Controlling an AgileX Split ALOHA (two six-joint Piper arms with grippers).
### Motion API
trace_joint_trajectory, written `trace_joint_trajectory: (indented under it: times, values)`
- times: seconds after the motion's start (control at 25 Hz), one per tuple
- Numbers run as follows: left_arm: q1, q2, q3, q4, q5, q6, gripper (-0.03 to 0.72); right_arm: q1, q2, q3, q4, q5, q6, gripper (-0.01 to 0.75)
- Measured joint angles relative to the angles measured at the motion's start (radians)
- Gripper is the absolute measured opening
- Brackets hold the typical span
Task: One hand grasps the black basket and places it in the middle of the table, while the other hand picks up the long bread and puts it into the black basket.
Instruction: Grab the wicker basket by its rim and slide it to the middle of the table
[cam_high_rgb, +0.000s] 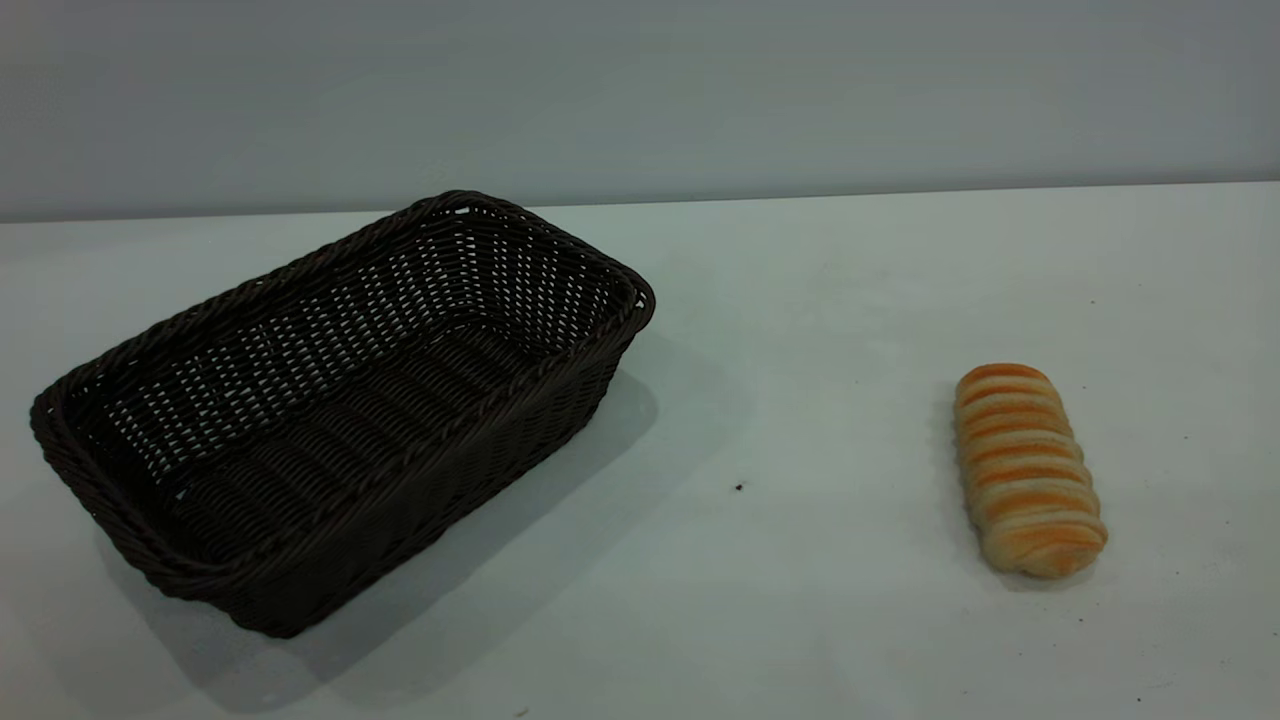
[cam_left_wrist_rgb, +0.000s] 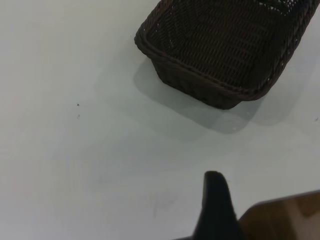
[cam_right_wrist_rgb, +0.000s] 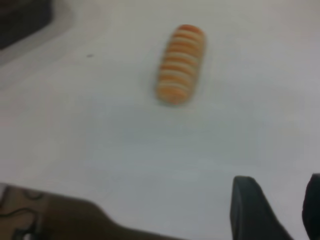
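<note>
The black basket (cam_high_rgb: 340, 400) stands empty on the left part of the white table (cam_high_rgb: 800, 300), set at an angle. One short end of it shows in the left wrist view (cam_left_wrist_rgb: 225, 50). The long bread (cam_high_rgb: 1028, 468) lies on the right part of the table, far from the basket, and also shows in the right wrist view (cam_right_wrist_rgb: 181, 64). My left gripper (cam_left_wrist_rgb: 216, 205) shows only as one dark part, well back from the basket. My right gripper (cam_right_wrist_rgb: 280, 200) is open and empty over bare table, short of the bread. Neither gripper shows in the exterior view.
A tiny dark speck (cam_high_rgb: 739, 487) lies on the table between basket and bread. The table's near edge, with brown floor beyond it, shows in the left wrist view (cam_left_wrist_rgb: 285, 220) and the right wrist view (cam_right_wrist_rgb: 50, 220). A grey wall (cam_high_rgb: 640, 90) backs the table.
</note>
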Motion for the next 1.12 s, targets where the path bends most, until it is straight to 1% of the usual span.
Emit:
trace_joint_trajectory:
  times: [0.08,0.16,0.28,0.36,0.48,0.56,0.76,0.84,1.0,1.12]
  values:
    - [0.0,0.002,0.0,0.001,-0.001,-0.042,0.584,0.022,0.0,0.0,0.022,-0.005,0.0,0.238]
    - [0.0,0.028,-0.008,0.014,-0.02,-0.128,0.572,0.04,0.0,-0.001,0.03,-0.021,0.0,0.238]
    - [0.0,0.113,-0.009,0.028,-0.138,-0.262,0.543,0.045,0.031,-0.014,0.022,-0.099,0.002,0.238]
    - [0.0,0.188,-0.009,0.029,-0.228,-0.291,0.523,0.045,0.066,-0.02,-0.004,-0.165,0.002,0.238]
    - [0.0,0.337,-0.009,0.027,-0.36,-0.302,0.49,0.045,0.145,-0.021,-0.047,-0.252,0.002,0.238]
    - [0.0,0.433,-0.009,0.026,-0.437,-0.305,0.481,0.045,0.212,-0.021,-0.069,-0.31,0.002,0.238]
    - [0.0,0.721,-0.009,0.025,-0.636,-0.31,0.478,0.046,0.39,-0.021,-0.1,-0.432,0.002,0.265]
    - [0.0,0.838,-0.01,0.023,-0.692,-0.321,0.478,0.046,0.464,-0.021,-0.101,-0.472,0.002,0.287]
    - [0.0,1.073,-0.039,0.023,-0.75,-0.387,0.478,0.046,0.572,-0.021,-0.102,-0.52,0.002,0.34]
    - [0.0,1.225,-0.08,0.023,-0.764,-0.431,0.478,0.046,0.614,-0.021,-0.099,-0.54,0.001,0.374]
